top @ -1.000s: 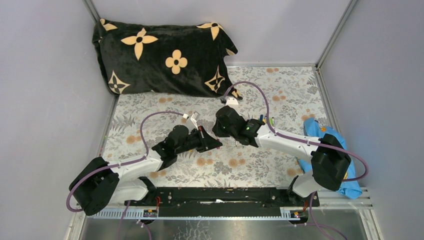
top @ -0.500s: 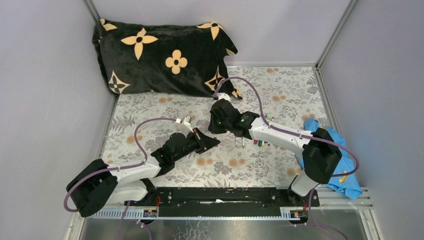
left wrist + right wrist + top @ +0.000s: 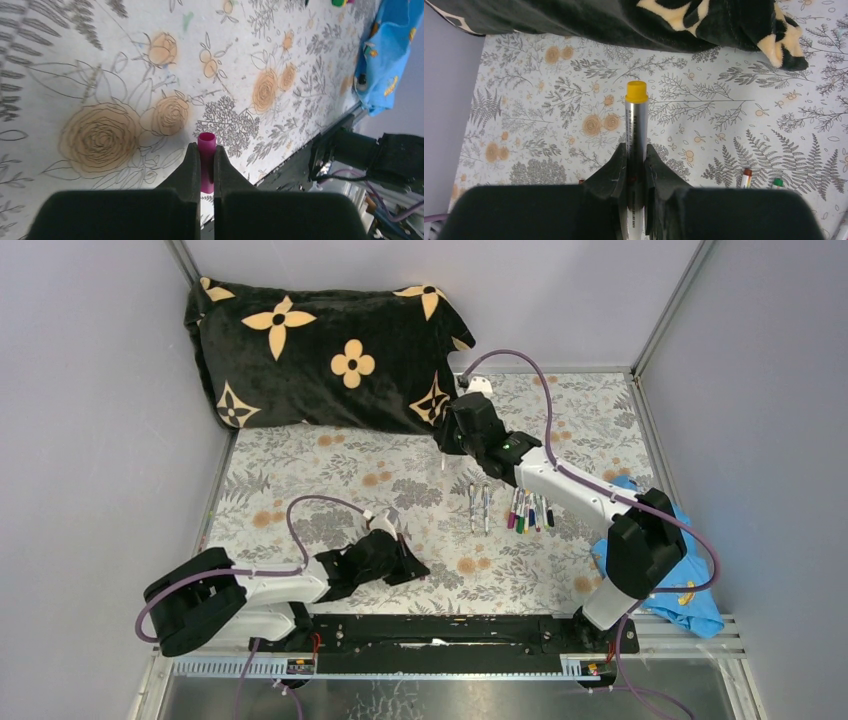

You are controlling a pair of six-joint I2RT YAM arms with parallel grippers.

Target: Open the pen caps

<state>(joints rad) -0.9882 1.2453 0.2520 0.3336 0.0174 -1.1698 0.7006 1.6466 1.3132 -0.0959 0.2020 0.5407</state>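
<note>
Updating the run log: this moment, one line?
left gripper: shut on magenta cap | right gripper: shut on yellow-ended pen | other pens: lying in row

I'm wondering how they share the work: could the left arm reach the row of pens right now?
Probably: nothing lies on the table between the left gripper and the row of pens. But it is shut on a magenta cap, so it couldn't grasp one yet.

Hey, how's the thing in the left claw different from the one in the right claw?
The magenta cap in the left claw is short and one colour; the pen in the right claw is long, silver-grey with a yellow end. The magenta cap barely clears its claw; the pen sticks out far. Both are clamped lengthwise.
</note>
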